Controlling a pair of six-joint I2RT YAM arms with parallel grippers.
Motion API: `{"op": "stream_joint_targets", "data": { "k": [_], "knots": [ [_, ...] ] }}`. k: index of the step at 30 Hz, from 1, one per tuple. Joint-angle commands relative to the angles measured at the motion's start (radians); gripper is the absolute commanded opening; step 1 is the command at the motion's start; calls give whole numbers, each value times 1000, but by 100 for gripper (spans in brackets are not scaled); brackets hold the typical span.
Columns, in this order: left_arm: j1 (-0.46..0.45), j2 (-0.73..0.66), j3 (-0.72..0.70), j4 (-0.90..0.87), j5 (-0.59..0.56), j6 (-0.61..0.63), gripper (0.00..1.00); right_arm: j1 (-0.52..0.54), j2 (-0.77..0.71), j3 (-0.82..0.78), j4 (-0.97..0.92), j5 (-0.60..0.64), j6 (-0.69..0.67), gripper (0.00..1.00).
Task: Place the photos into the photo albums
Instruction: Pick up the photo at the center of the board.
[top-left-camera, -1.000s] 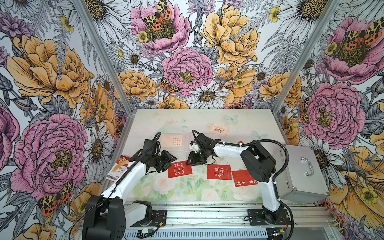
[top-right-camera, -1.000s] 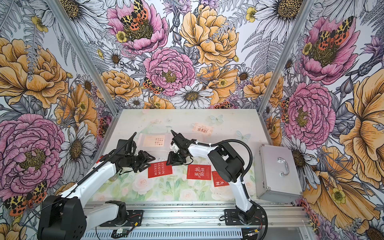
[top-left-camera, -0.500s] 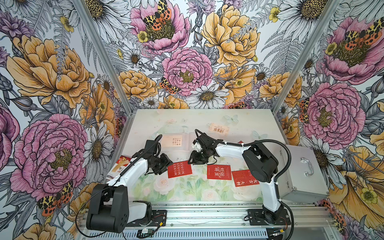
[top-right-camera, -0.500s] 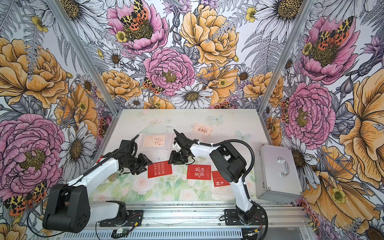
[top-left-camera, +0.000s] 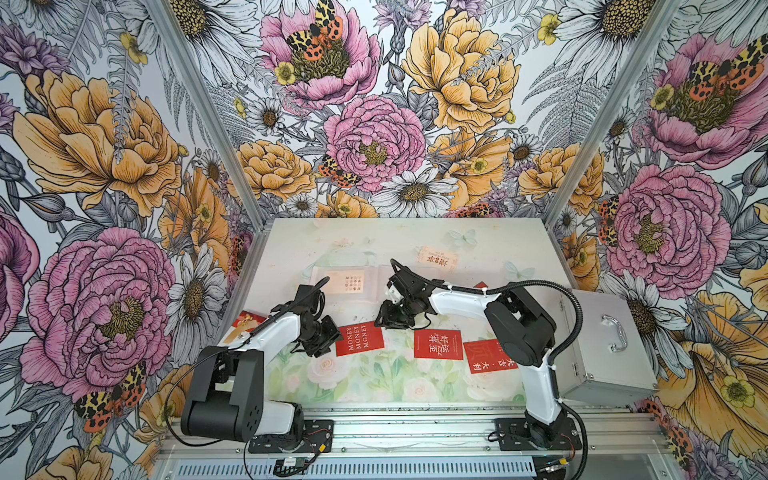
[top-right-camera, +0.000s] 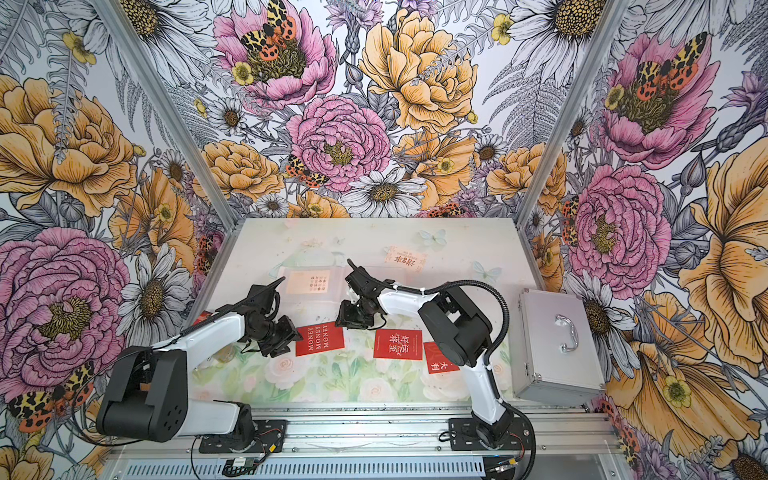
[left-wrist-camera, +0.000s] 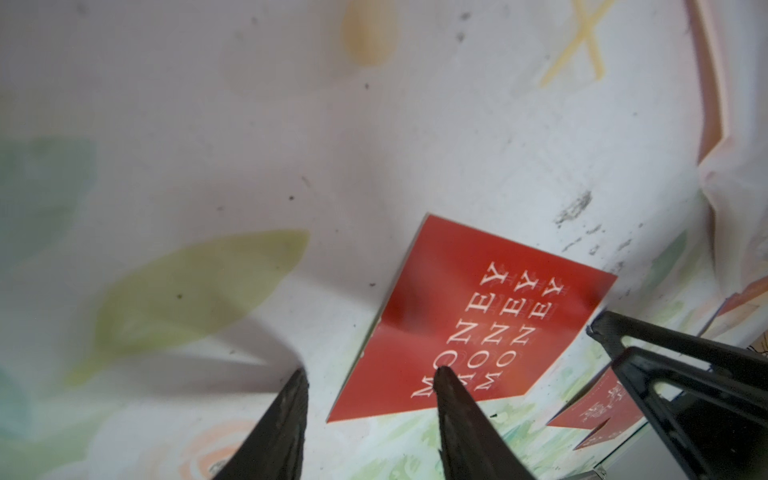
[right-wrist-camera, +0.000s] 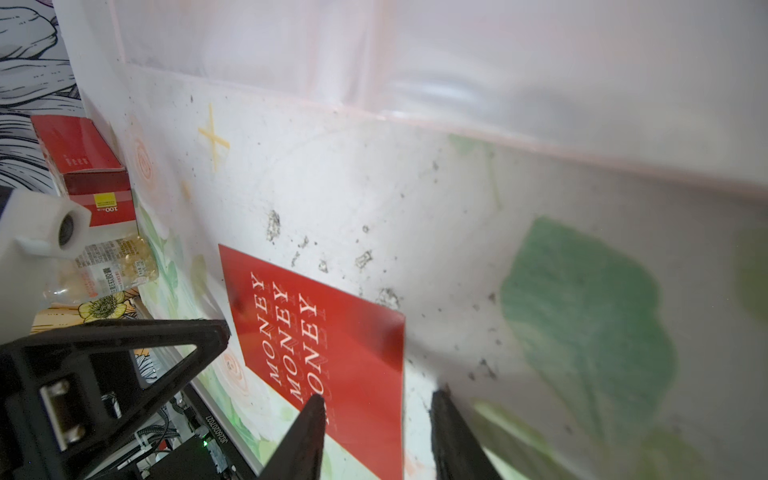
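Observation:
The photo album (top-left-camera: 332, 272) lies open at mid-table, pale pink with clear sleeves and a cream photo (top-left-camera: 350, 282) in its left page. In front of it a red "MONEY MONEY MONEY" photo (top-left-camera: 359, 337) lies flat. My left gripper (left-wrist-camera: 372, 374) is open at the card's left edge, one fingertip (left-wrist-camera: 442, 374) over the print, the other beside the card. My right gripper (right-wrist-camera: 379, 397) is open at the far right corner, straddling that edge. Two red photos (top-left-camera: 437, 344) (top-left-camera: 486, 355) lie to the right. A cream photo (top-left-camera: 436, 259) lies behind.
A silver metal case (top-left-camera: 602, 340) stands at the right edge, close to the right arm's elbow. A red-and-white box (top-left-camera: 245, 324) sits at the left edge beside a small bottle (right-wrist-camera: 116, 266). Aluminium posts and flowered walls close the table in.
My left arm has drawn its gripper a little toward the front left, down to the MONEY card's left edge. The right gripper and the cards have hardly moved.

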Motion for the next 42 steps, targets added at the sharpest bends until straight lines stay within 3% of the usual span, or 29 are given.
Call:
{"op": "stream_joint_targets", "data": {
  "k": [1,10,25,35,42],
  "knots": [
    [-20,48,-21,30,-9,25,50,13,70,2,-58,60,21,44],
    [-25,94,-49,88,33,16,46,19,111,35,-28,-57,12,45],
    [-30,95,-75,119,42,8,43,4,-12,-2,178,-243,88,45],
    [-30,86,-57,120,49,6,43,-27,-99,-111,421,-303,233,45],
    [-30,93,-36,120,54,8,43,-29,-101,-117,447,-309,247,45]
  ]
}}
